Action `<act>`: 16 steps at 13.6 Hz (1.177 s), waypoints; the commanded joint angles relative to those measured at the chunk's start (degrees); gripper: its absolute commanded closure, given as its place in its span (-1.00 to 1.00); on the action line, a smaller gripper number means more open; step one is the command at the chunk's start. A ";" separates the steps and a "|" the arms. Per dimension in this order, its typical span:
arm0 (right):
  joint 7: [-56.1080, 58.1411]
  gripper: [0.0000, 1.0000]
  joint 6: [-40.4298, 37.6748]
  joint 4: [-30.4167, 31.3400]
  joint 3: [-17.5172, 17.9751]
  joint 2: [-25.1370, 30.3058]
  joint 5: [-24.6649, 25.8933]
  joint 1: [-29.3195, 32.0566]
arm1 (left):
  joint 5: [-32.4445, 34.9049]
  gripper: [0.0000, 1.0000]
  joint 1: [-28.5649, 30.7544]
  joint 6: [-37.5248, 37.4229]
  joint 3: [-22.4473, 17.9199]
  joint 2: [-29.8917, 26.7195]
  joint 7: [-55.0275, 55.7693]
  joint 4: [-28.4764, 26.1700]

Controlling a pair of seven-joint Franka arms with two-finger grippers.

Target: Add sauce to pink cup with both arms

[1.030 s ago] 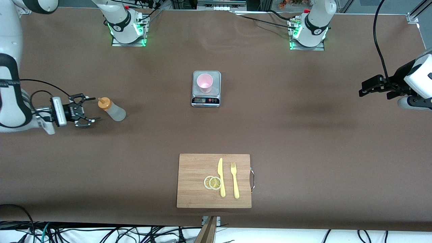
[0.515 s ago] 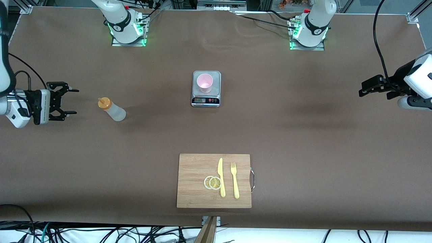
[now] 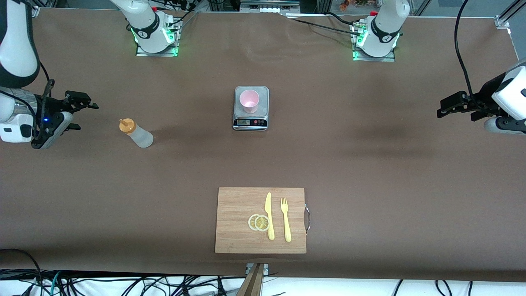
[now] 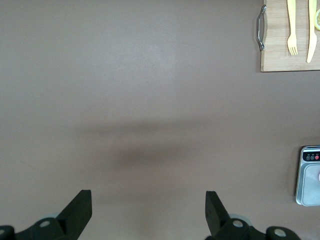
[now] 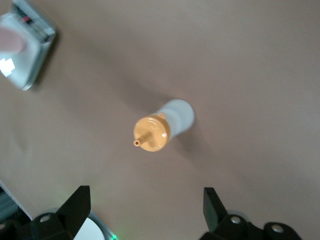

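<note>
Cutting board low centre. Mid frame: bottle stands alone on surface, cup on scale. Right end effector has backed off to frame's left edge, released, empty; left end effector waits released. Nothing poured.

- The sauce: translucent whitish body, orange-yellow cap and nozzle, near the black right gripper.
- The pink cup: pale pink, on the scale, whose platform is grey and whose front strip is dark with red buttons.
- The table: plain brown cover under the black left gripper.
- The cutting board: light wood grain.
- The knife and fork: pale yellow.
- The lemon slices: yellow with pale rims.
</note>
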State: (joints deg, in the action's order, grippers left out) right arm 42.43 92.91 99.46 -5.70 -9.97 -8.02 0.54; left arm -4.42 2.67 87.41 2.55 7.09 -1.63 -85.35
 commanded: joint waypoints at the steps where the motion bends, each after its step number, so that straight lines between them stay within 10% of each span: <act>1: -17.57 -1.00 1.49 1.70 0.25 3.64 5.37 -2.12 | 0.99 -1.00 -0.20 -1.19 -0.01 0.64 -1.10 1.68; 6: -41.61 -1.00 -0.53 0.74 0.96 7.95 10.13 -4.50 | 0.99 -1.00 -0.20 -1.19 -0.09 0.64 -1.10 1.68; 16: -42.96 -1.00 -6.07 -5.69 -1.06 10.94 8.55 -3.62 | 0.99 -1.00 -0.20 -1.19 -0.01 0.64 -1.10 1.68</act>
State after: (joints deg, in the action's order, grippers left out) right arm 0.44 86.91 92.95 -6.92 0.58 0.48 -3.13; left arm -4.42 2.66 87.41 2.55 7.10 -1.63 -85.34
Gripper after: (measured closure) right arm 0.000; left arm 0.000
